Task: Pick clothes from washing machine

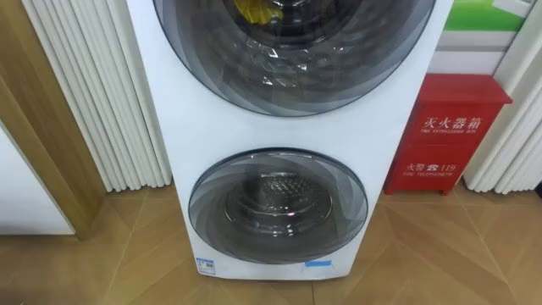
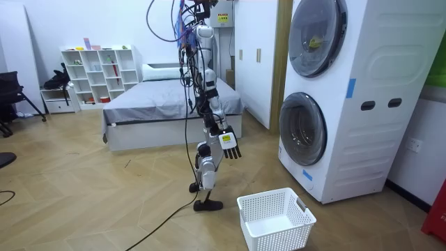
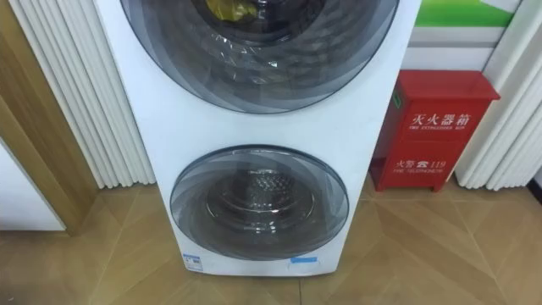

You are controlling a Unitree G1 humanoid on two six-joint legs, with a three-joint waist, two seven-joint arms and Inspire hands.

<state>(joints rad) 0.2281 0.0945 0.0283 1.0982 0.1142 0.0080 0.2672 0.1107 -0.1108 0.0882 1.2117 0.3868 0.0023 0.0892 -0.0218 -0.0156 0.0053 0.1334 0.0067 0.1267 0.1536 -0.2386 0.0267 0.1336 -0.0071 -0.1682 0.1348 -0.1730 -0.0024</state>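
Note:
A white stacked washing machine (image 1: pixel 288 127) stands right in front of me, both of its round glass doors shut. Behind the upper door (image 1: pixel 292 51) lies a yellow cloth (image 1: pixel 258 10), which the room view shows as a yellow patch (image 2: pixel 315 43). The lower door (image 1: pixel 279 212) shows a bare metal drum. In the room view I stand upright about a step from the machine (image 2: pixel 334 97), facing it. My right hand (image 2: pixel 230 144) hangs at my side with straight fingers, holding nothing.
A white laundry basket (image 2: pixel 275 219) sits on the wooden floor off to my right. A red fire-extinguisher box (image 1: pixel 445 135) stands to the machine's right, white ribbed panels (image 1: pixel 102 93) and a wooden frame (image 1: pixel 42 127) to its left. A bed (image 2: pixel 167 104) lies behind me.

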